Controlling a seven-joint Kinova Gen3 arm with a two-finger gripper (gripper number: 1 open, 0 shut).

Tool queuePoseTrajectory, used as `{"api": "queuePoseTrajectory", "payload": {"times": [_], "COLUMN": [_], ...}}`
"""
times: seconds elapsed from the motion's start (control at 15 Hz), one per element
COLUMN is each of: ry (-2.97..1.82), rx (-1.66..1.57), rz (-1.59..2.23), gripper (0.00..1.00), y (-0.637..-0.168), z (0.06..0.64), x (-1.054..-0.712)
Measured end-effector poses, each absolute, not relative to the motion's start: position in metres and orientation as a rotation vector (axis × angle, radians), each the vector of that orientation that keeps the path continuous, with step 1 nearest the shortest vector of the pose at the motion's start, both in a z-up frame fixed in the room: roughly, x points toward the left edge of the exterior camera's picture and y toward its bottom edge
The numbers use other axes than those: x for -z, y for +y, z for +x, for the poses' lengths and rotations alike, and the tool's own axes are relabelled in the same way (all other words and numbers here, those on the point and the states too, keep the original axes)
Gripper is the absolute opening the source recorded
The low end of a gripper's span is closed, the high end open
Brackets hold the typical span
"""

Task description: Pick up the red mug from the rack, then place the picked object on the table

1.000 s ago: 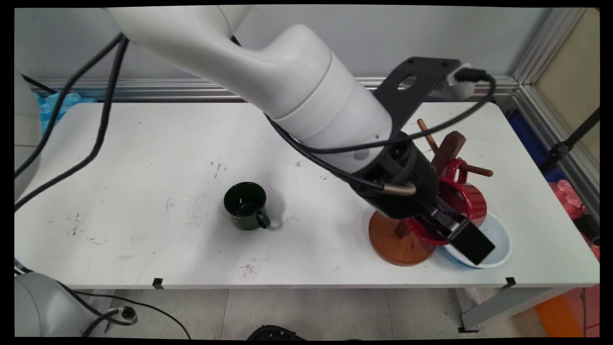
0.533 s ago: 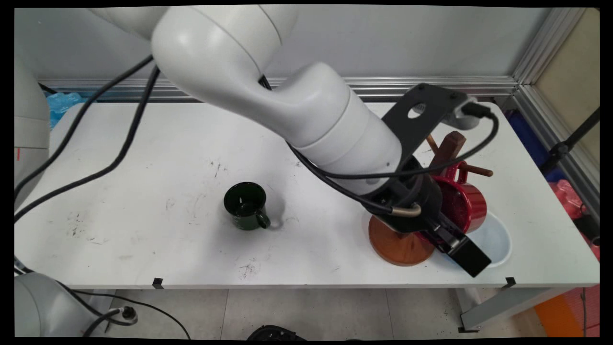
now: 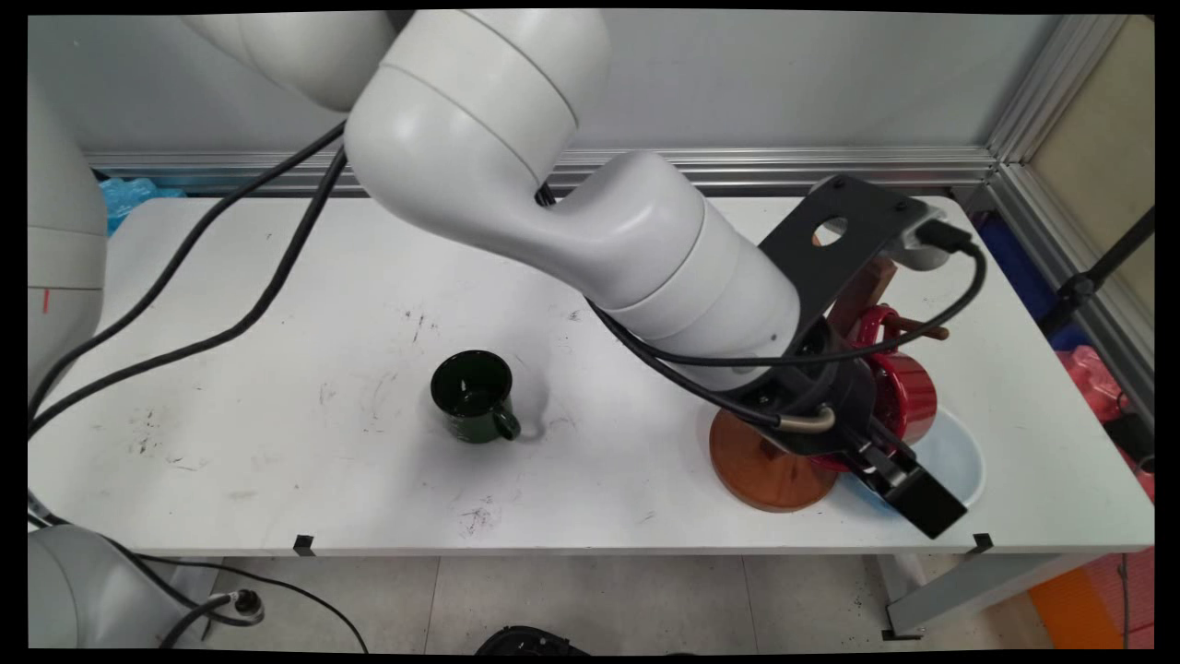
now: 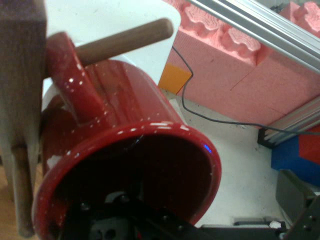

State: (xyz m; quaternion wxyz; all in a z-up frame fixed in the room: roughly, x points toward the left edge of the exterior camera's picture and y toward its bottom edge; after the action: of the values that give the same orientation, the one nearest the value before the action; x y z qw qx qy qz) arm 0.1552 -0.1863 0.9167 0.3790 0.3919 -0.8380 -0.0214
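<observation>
white table: gripper at red mug on wooden rack peg, fingers not gripping yet

We find open tabletop all around the dark green mug. At the right end, the wooden mug rack, its hanging red mug and the white bowl crowd together, touching, leaving no passage between them.
</observation>
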Motion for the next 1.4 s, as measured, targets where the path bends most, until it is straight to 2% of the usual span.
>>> {"api": "queuePoseTrajectory", "payload": {"times": [0.07, 0.13, 1.4], "ry": [-2.139, -2.138, -2.146], "rx": [0.053, 0.050, 0.001], "rz": [0.996, 0.991, 0.922], "gripper": [1.00, 0.00, 0.00], "y": [-0.186, -0.184, -0.185], "z": [0.154, 0.154, 0.152], "x": [-0.917, -0.917, -0.929]}}
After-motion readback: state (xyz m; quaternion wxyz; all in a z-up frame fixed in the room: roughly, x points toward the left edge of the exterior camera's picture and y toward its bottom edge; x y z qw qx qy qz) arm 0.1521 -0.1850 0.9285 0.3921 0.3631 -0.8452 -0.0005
